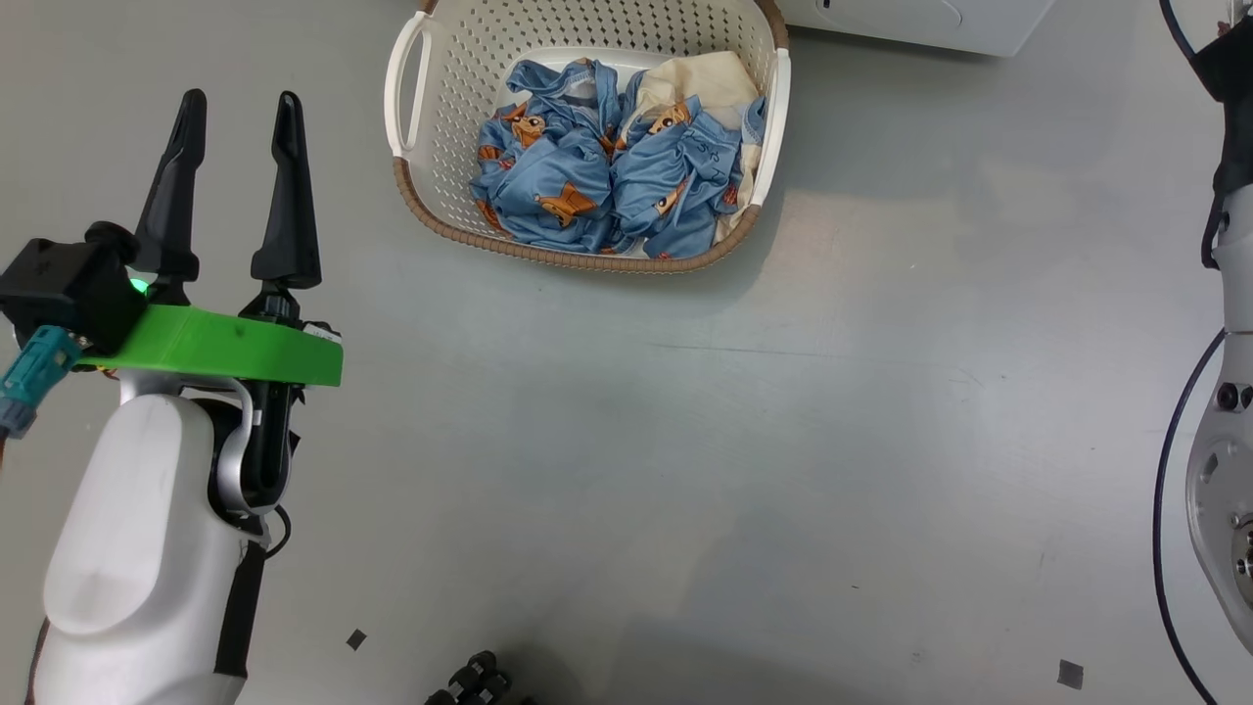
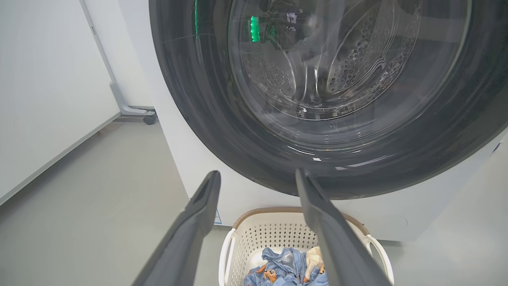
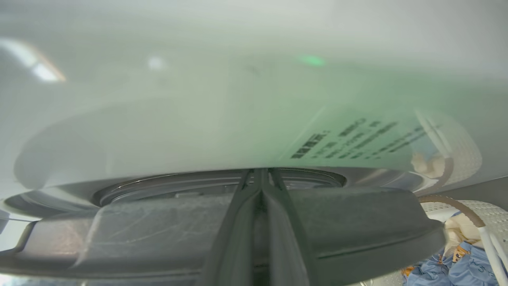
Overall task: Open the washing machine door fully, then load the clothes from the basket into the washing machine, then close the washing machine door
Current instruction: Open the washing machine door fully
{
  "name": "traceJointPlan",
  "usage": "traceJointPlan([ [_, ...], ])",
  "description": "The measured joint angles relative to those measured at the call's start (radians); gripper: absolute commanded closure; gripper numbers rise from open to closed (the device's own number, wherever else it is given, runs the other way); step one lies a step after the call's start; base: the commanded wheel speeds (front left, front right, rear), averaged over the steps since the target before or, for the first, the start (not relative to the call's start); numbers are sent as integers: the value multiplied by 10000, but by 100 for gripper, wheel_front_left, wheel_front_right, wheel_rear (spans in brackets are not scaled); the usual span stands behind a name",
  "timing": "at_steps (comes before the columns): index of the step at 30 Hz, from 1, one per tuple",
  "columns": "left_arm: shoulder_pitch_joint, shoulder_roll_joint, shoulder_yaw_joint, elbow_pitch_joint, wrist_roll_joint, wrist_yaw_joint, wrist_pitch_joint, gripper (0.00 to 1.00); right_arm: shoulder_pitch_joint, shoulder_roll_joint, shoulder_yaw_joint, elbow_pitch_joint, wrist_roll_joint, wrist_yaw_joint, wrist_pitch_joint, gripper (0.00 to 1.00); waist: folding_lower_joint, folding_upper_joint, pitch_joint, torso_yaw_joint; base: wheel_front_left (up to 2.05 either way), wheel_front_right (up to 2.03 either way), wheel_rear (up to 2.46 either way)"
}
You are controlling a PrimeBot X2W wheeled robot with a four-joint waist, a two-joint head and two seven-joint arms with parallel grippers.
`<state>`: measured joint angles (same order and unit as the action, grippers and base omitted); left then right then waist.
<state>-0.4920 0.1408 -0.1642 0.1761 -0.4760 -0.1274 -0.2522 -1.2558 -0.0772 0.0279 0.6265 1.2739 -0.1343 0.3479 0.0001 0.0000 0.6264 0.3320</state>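
Note:
The basket [image 1: 460, 127] stands on the grey floor in front of the washing machine [image 2: 397, 214], holding the bunched light blue and cream clothes [image 1: 587, 166]. My left gripper [image 1: 240, 98] hangs open and empty, left of the basket and apart from it. In the left wrist view its fingers frame the washing machine door [image 2: 206, 119], whose black rim lies against the white front. My right gripper [image 3: 260, 172] is shut, lying across the door's dark rim [image 3: 357, 222], its tips at the seam with the labelled white front [image 3: 198, 119]. It holds nothing that I can see.
A white panel [image 2: 47, 79] on a wheeled stand [image 2: 149, 118] stands left of the machine. My right forearm [image 1: 1224, 470] runs along the right edge of the head view. A small black part [image 1: 480, 681] shows at the bottom edge.

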Motion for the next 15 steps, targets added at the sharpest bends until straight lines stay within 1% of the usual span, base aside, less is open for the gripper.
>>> traceJointPlan([
  [9, -67, -38, -10, 6, 2, 0, 0, 0, -78, -199, 71, 397, 0, 0, 614, 100, 0, 0, -17, 81, 0, 0, 0],
  [15, -71, -36, 10, -6, 4, 0, -2, 0, -77, -343, 169, 550, 21, -2, 1231, 100, 0, 0, -76, 82, 0, 0, 0],
])
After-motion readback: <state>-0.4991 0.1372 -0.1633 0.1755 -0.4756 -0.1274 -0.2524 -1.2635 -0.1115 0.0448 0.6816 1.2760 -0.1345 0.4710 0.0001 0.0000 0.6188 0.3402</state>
